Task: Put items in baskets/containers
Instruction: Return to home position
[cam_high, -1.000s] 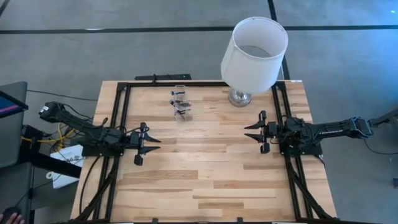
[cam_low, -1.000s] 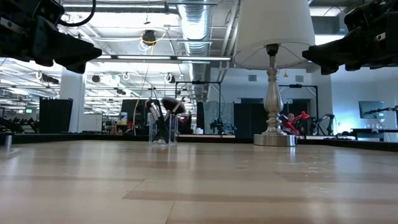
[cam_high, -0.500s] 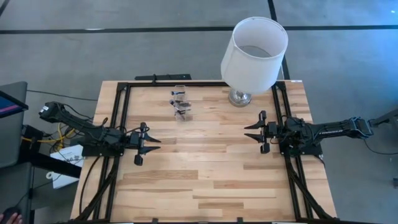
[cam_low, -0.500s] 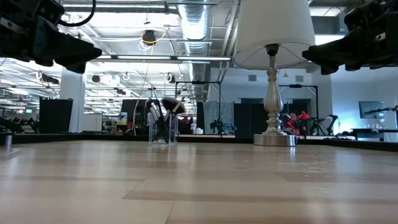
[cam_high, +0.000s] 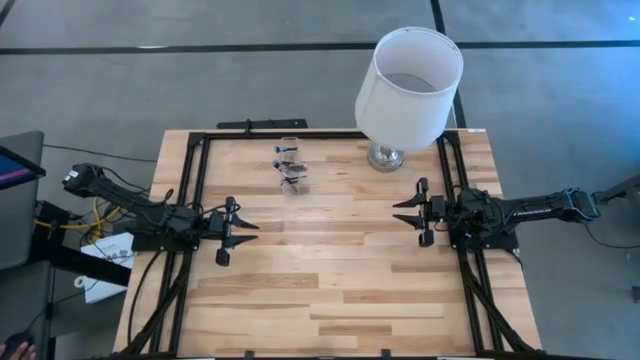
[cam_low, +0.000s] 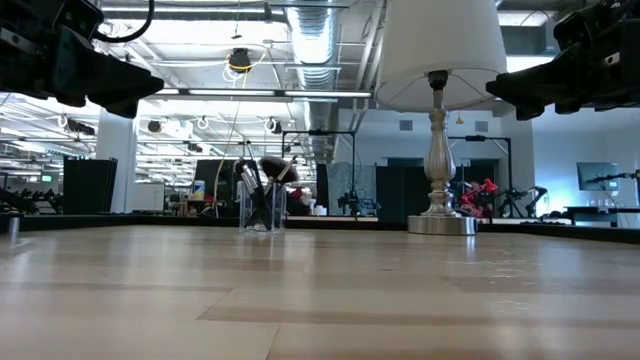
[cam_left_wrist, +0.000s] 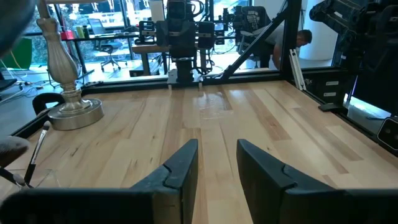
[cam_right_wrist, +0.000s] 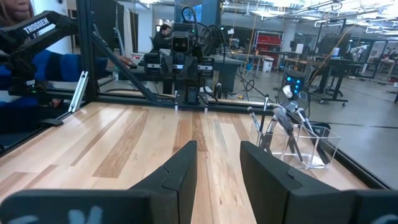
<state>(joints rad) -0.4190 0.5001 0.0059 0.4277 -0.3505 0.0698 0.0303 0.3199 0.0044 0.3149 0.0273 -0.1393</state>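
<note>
Both arms at rest, brushes stowed. The left gripper (cam_high: 243, 230) hung over the left side of the table (cam_high: 330, 290) and the right gripper (cam_high: 408, 213) over the right side, facing one another and well apart. Each pair of jaws stood a narrow gap apart and held nothing — a posture that fits parking rather than any approach to a grasp.

The clear organizer (cam_high: 290, 166) stood upright near the table's far edge, left of the lamp (cam_high: 408, 75) and apart from its base. The makeup brushes (cam_low: 263, 182) stood inside it, heads up, leaning against its walls. No brush was seen lying loose on the boards, so the filling appeared complete; the central boards between the grippers carried nothing.

What each view added:
- The high view fixed the layout and the bare wood, but reduced the organizer to a small glinting patch.
- The low view showed the brushes fanned above the rim, one with a fuller, fluffy head. It cut the lamp's shade at the top, and the grippers were only dark shapes in the upper corners.
- The right wrist view showed the organizer's transparent walls and slanted handles from the side.
- The left wrist view caught the lamp's silver base and only a sliver of a brush at its edge.
</note>
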